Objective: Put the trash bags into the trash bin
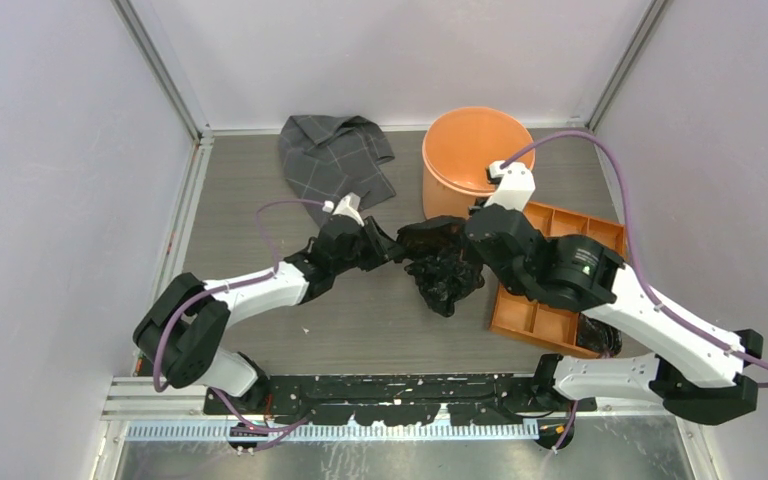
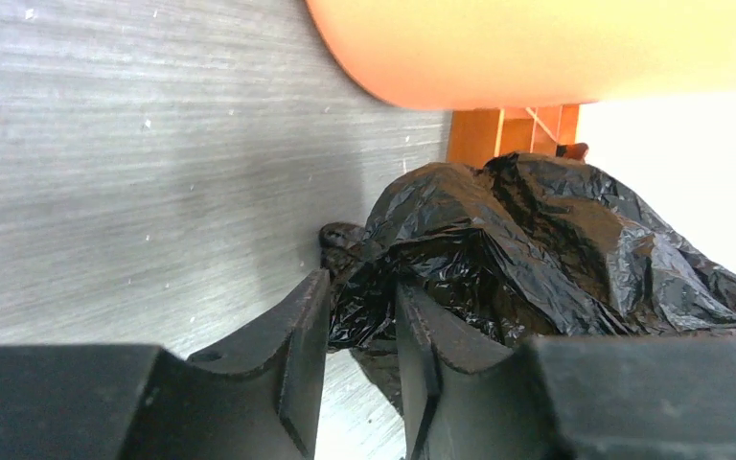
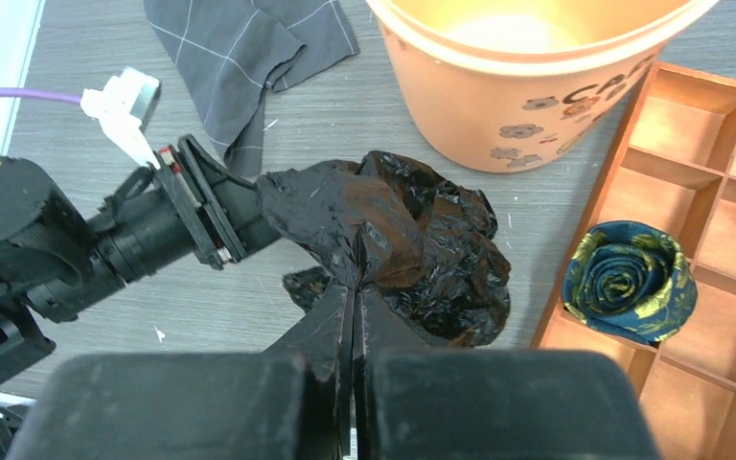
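A grey cloth (image 1: pixel 332 155) lies beyond the left gripper (image 2: pixel 362 316). The trash bag (image 1: pixel 445 262) sits between the grippers, pinched by the right gripper (image 3: pixel 355 287) with jaws closed but not yet by the left, which is at the bag with jaws narrowly apart. The trash bin (image 1: pixel 475 150) stands just beyond; the tray (image 3: pixel 719 125) to the right holds a blue roll (image 3: pixel 630 278)

The left arm (image 1: pixel 260 288) and right arm (image 1: pixel 660 320) have white shells, black joints and purple cables (image 1: pixel 620 190).

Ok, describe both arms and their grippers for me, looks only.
Both arms match: white shells on the links, bulky black housings at the joints. The left arm and right arm each trail a thin purple cable that ends at a small white block by the wrist. The left gripper and right gripper have matte black, tapering fingers.
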Controlling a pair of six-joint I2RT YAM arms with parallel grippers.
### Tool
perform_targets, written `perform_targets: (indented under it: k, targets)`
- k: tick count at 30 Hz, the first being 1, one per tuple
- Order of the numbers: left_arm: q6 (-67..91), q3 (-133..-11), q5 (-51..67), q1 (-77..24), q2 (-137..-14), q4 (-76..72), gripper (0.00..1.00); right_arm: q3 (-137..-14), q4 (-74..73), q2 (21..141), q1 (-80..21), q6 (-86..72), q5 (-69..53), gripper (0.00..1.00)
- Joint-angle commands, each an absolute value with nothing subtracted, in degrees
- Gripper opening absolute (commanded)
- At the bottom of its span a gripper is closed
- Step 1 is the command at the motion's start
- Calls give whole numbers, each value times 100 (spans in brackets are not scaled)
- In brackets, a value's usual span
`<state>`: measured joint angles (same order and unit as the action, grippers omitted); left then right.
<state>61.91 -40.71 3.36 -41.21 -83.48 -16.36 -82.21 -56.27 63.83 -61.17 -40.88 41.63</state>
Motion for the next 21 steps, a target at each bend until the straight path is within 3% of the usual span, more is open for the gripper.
perform_targets:
  k: [1, 5, 10, 15, 21]
  targets:
    - [5859, -4549, 296, -4069, -8427, -1548, 31, -8074, -5708, 5958, -6113, -4231, 4419, 1]
    - [5838, -4680, 767, -4092, -8626, -1568, 44, -7986, -5755, 5840, -6110, -4268, 4428, 1]
    - [5983, -4537, 682, -4113, -8716, -1849, 49, -7932, -5748, 5746, -6113, -4278, 4421, 1]
    - [6219, -4400, 1009, -4114, -8870, -2595, 63, -7866, -5788, 5666, -6109, -4314, 4438, 1]
    - [6371, -4414, 1268, -4252, -9135, -3106, 63, -7771, -5725, 5701, -6112, -4351, 4349, 1]
